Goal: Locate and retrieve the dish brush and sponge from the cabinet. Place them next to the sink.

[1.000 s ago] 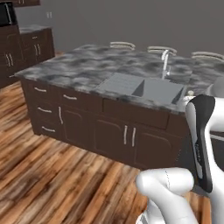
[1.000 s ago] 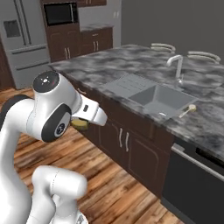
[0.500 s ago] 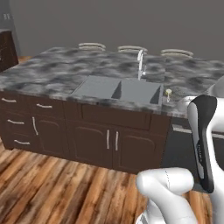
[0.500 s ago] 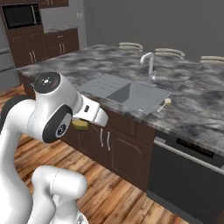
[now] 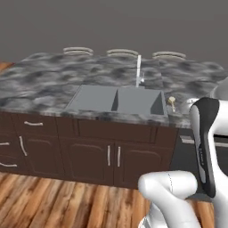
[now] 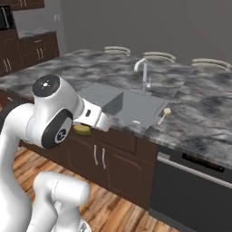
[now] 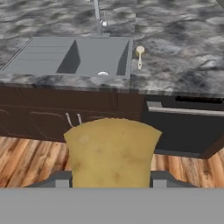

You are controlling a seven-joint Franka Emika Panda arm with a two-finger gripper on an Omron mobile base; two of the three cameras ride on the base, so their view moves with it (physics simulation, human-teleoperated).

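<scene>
One item is already down: the dish brush (image 7: 140,54) lies on the stone surface (image 7: 183,52) just right of the sink (image 7: 74,57), its handle running toward you. Your hand (image 7: 111,186) is clenched on the sponge (image 7: 113,153), held higher than the countertop in front of the base cabinets, so the free spot beside the brush lies ahead, below and slightly right of the hand. The sponge hides your fingertips, and a wall cabinet is partly in frame.

The robot arm (image 6: 50,118) is shiny white, made of fat round tubes. One joint has a dark round cap with a little ring. A black stripe runs down another part.
</scene>
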